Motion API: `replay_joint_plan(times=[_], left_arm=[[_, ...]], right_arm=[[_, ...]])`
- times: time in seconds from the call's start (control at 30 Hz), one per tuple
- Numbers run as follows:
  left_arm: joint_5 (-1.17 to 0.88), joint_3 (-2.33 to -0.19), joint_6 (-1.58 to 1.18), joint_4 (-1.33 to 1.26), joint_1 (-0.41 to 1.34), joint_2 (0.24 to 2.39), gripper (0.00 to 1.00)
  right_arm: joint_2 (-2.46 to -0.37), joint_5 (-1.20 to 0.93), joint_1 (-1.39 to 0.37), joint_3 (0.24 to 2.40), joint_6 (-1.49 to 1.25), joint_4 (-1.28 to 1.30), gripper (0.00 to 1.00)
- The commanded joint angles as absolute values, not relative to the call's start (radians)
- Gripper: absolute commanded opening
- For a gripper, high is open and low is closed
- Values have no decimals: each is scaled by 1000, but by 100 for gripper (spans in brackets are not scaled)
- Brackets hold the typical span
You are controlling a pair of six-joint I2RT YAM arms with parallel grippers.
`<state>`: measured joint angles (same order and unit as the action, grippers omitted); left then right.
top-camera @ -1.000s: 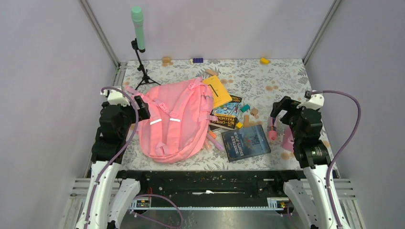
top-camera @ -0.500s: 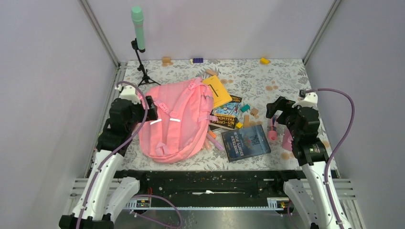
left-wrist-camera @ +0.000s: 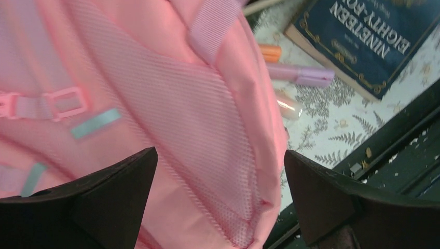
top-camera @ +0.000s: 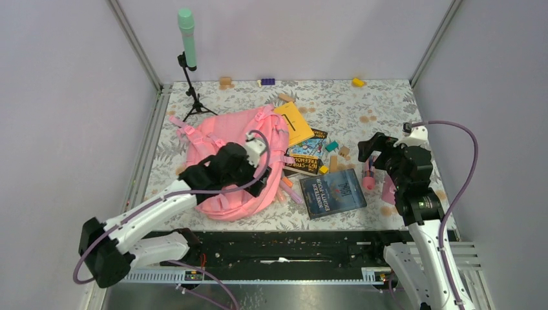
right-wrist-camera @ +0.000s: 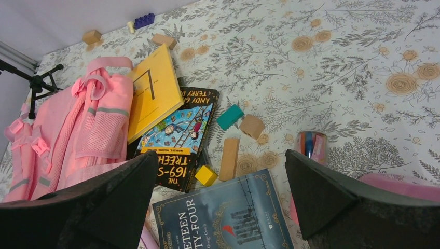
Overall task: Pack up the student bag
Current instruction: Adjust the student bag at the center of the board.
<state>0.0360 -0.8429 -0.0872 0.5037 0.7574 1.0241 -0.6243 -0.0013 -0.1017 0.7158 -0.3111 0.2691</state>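
Overhead, pale walls [top-camera: 291, 32] are enclosing a floral table [top-camera: 381, 103], where the student bag [top-camera: 216, 139] is lying left of centre beside scattered books [top-camera: 333, 192]. Compared with half a second ago, the left gripper [left-wrist-camera: 219, 155] is now hovering wide open over the bag's near side, having swung in from the left. The right gripper [right-wrist-camera: 220, 155] is hanging open, hardly shifted.

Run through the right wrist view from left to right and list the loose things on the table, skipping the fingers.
student bag → yellow book → teal block → tan block → small pink-and-blue cylinder
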Motion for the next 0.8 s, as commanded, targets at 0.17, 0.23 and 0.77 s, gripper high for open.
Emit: replay_joint_plan(times=[0.17,0.23,0.77], left_arm=[[89,-979,-77,598,866,1240,99],[81,-967,-84,608,866,1258,98],[-72,-1105,-142,605,870,1278,0]], right_arm=[[-638,-58,-97,715,-332,231,100],[-639,-71,-98,714,-333,231,100],[-685,-358,-106,673,-291,144,89]])
